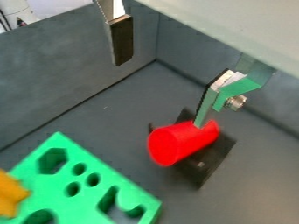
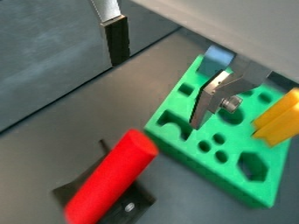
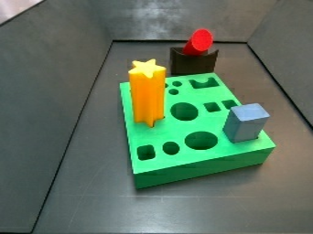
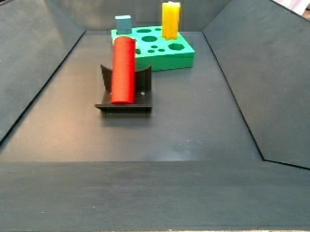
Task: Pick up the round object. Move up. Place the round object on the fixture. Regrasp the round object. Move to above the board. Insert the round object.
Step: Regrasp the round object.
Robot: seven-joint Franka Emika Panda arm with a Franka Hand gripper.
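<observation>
The gripper (image 1: 170, 70) is released, and we see its two silver fingers (image 1: 121, 37) spread well apart with nothing between them in both wrist views. It hangs above the red cylinder peg (image 1: 180, 142) without touching it. The peg lies on the dark fixture (image 4: 123, 101), resting in its curved top, as we see in both side views. The green board (image 3: 196, 128) stands just beside the fixture and carries an orange-yellow star peg (image 3: 146, 90) and a grey-blue cube (image 3: 247, 122).
</observation>
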